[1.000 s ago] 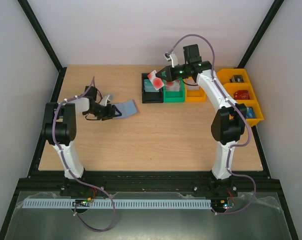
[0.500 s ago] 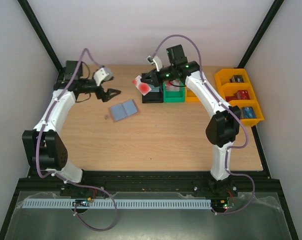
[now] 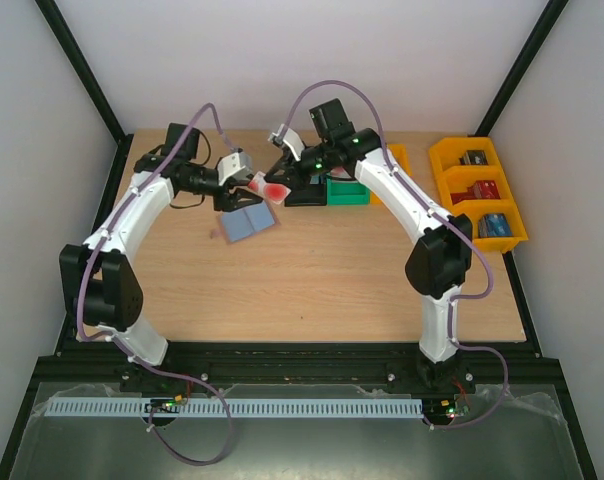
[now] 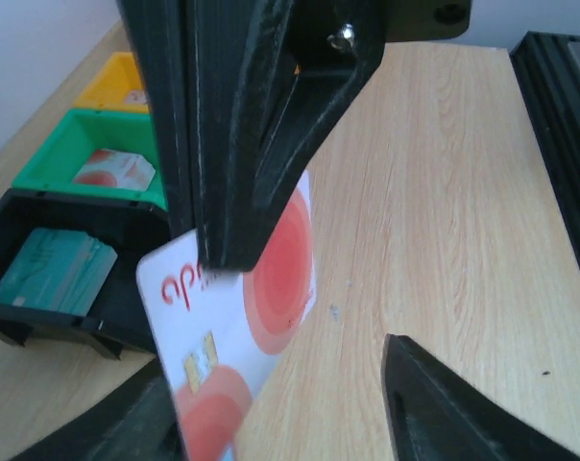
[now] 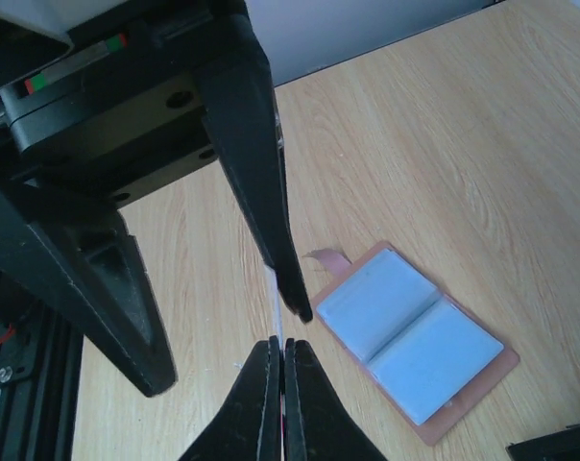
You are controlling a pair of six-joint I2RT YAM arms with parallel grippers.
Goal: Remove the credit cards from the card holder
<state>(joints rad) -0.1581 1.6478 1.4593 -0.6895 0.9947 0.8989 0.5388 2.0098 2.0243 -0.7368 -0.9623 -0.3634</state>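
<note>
**Card held between both grippers, holder open on the table**

A thin white plastic credit card (image 3: 275, 188) printed with red discs was observed in mid-air. It was pinched near its upper edge by the right gripper (image 3: 285, 180), whose jaws were closed flat on it. In the right wrist view the card was seen edge-on between the two fingers.

The left gripper (image 3: 248, 186) was positioned at the same card with its jaws spread wide, one finger on either side of the card's lower part. Contact with the card could not be confirmed from the left wrist view.

The pinkish-tan leather folding card holder (image 3: 250, 222) was recorded lying open on the light wooden table (image 3: 332, 270), blue-grey lining up. It lay under the two grippers, slightly to one side, and was touched by neither.

A stack of pale teal cards (image 4: 52, 274) was noted in the black plastic bin (image 4: 79, 206). One whitish card (image 4: 117, 171) with a red mark was noted in the adjacent green plastic bin (image 4: 88, 134).
</note>
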